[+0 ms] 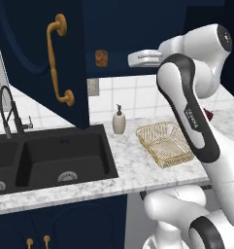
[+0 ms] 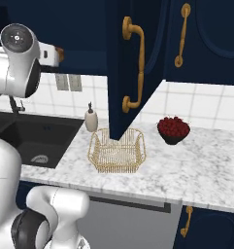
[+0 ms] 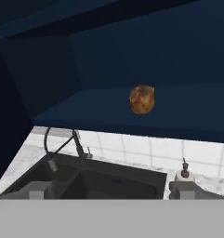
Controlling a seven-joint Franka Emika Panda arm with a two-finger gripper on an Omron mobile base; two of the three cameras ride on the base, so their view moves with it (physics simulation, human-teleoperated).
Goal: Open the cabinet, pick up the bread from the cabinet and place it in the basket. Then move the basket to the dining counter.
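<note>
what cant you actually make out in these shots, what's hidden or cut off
- Gripper: in both base views the arm's own links cover its tips, but in the hand view the tips show near the bottom edge.
- Basket: right edge hidden behind the forearm in the left base view; far rim behind the open cabinet door in the right base view.
- Bread: too small there to tell texture.

Bread (image 3: 142,99): one small brown lump on the cabinet (image 1: 36,44) shelf
Basket (image 1: 165,143): one wire basket on the tabletop (image 2: 196,165)
Open cabinet door (image 2: 133,63): one, with one long brass handle (image 1: 57,61)
Soap bottle (image 1: 119,119): one
Black bowl (image 2: 173,130): one
Sink (image 1: 45,158): one, two basins
Faucet (image 1: 9,113): one
Wall outlets (image 2: 68,82): two plates in the right base view
</note>
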